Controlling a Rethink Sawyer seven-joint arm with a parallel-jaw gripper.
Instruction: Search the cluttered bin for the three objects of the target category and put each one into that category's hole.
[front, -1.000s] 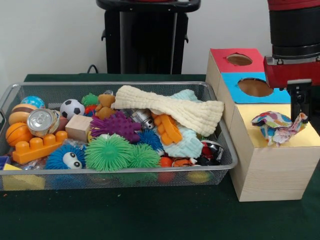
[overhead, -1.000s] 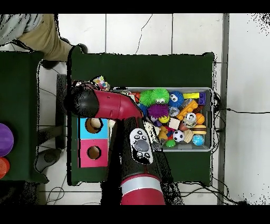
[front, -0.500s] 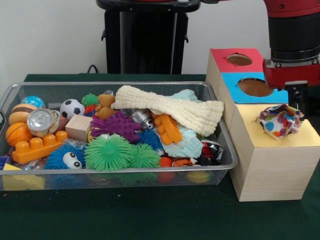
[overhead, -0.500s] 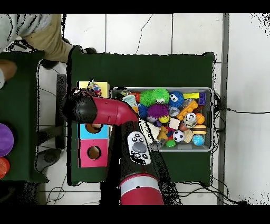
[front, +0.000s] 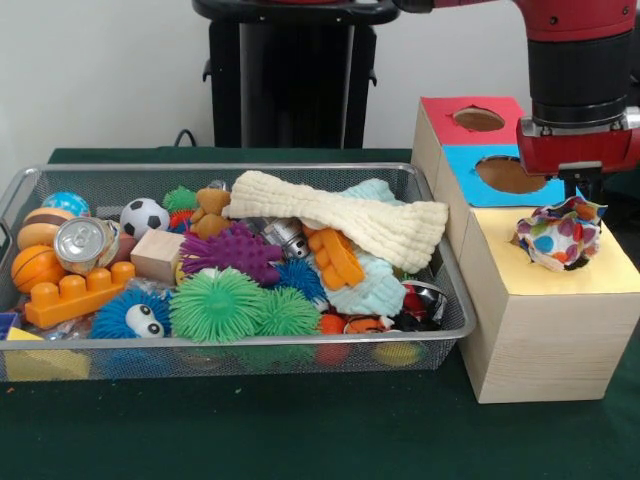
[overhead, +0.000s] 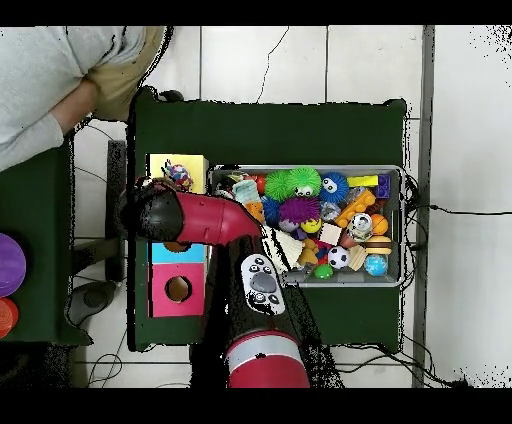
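Note:
A white crumpled cloth (front: 558, 235) flecked with red, blue, green and yellow sits on the yellow face of the pale wooden box (front: 545, 330), over the spot where its hole lies; the hole itself is hidden. My gripper (front: 583, 192) hangs just behind and above the cloth, its fingertips hidden by it. In the overhead view the cloth (overhead: 180, 178) lies on the yellow box (overhead: 170, 163) beside my arm's wrist (overhead: 152, 211). The silver wire mesh bin (front: 20, 185) stands to the left, full of clutter; no other such cloth shows in it.
The blue-faced box (front: 480, 185) and the red-faced box (front: 440, 110) stand behind the yellow one. The bin holds spiky balls (front: 215, 305), knitted cloths (front: 330, 215), a can, blocks and small balls. A person's grey sleeve (overhead: 40, 90) is at the overhead view's top left.
The cloth lay stretched out on the yellow face; now it sits balled up on it. My wrist has shifted slightly left and down. The person has leaned in.

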